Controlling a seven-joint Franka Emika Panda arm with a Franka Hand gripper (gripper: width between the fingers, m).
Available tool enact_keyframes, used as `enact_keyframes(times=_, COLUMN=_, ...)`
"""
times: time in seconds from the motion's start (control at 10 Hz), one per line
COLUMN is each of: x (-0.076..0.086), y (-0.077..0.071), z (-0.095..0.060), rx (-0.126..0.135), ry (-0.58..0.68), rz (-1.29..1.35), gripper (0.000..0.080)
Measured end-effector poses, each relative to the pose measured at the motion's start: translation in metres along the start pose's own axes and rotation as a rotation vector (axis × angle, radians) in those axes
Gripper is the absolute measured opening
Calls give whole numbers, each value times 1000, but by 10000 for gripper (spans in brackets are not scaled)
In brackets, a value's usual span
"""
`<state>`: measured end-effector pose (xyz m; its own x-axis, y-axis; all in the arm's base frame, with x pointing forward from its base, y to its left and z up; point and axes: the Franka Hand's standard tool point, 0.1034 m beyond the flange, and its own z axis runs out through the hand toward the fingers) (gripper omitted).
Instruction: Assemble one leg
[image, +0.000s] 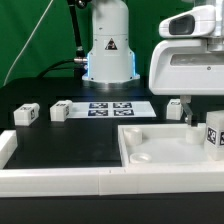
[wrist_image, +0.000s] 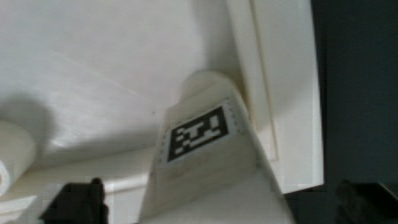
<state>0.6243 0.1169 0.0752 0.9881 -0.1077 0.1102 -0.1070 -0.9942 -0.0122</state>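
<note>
Wrist view shows the leg (wrist_image: 214, 140) standing upright inside the tabletop (wrist_image: 107, 80), beside the raised rim. Gripper (wrist_image: 217, 200) fingers stand spread either side, holding nothing.

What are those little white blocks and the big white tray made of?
The leg looks like matte white plastic: smooth, uniform faces, with a printed black-and-white tag. The tabletop looks the same, with moulded rounded edges and soft shading. Painted wood can't be ruled out.

I count four legs: one (image: 25, 114), a second (image: 60, 110), a third (image: 175, 108), a fourth (image: 213, 132); one tabletop (image: 150, 150); one marker board (image: 110, 108).
</note>
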Motion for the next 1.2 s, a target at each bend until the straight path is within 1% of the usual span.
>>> enact_keyframes(times=0.1, x=0, y=2, z=0, rx=-11, ry=1, rz=-93, gripper=649)
enact_keyframes(times=0.3, x=0, y=3, z=1, rx=-25, ry=4, rz=-211, gripper=649)
enact_keyframes(times=0.4, x=0, y=4, z=1, rx=-25, ry=4, rz=-224, gripper=649)
enact_keyframes(times=0.7, x=0, y=4, z=1, rx=-24, ry=4, rz=-175, gripper=649)
enact_keyframes(times=0.8, x=0, y=4, z=1, rx=-24, ry=4, rz=-163, gripper=602)
enact_keyframes(times=0.9, x=0, y=4, z=1, rx=-23, ry=5, rz=-102, gripper=602)
enact_keyframes(times=1.0, x=0, y=3, z=1, rx=-22, ry=6, rz=-27, gripper=423)
enact_keyframes(times=1.1, x=0, y=3, z=1, rx=-20, ry=6, rz=77, gripper=423)
enact_keyframes(times=1.2, x=0, y=3, z=2, rx=-20, ry=7, rz=154, gripper=291)
